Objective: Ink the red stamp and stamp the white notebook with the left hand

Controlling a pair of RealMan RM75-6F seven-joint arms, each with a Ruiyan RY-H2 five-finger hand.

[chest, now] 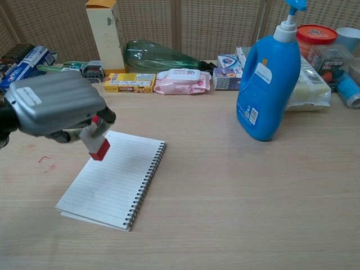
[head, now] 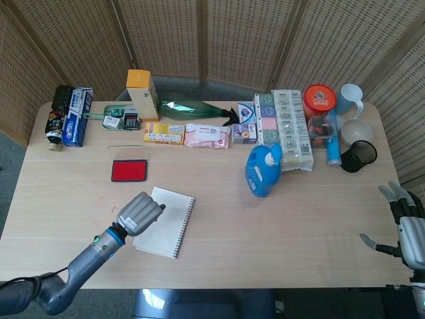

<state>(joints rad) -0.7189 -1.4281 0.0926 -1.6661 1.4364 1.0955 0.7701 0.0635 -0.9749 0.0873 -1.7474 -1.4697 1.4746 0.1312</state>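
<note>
Left hand [chest: 56,104] grasping red stamp [chest: 99,148] tilted over the notebook [chest: 112,180], ink pad [head: 129,171] far behind, right hand [head: 405,222] released at right.

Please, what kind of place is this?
Probably a staged robot test room, not a home: a light wooden table, woven wicker screens behind it, and assorted household goods lined along its far edge, including a blue detergent bottle.

Two cameras, one high and one low, both facing the screened back wall.
The head view looks steeply down from above the near edge, taking in the whole bench [head: 279,239]. The chest view sits low and close, looking across it. Both share the white notebook [head: 174,222], left hand [head: 141,214] and blue bottle [head: 263,171].
</note>
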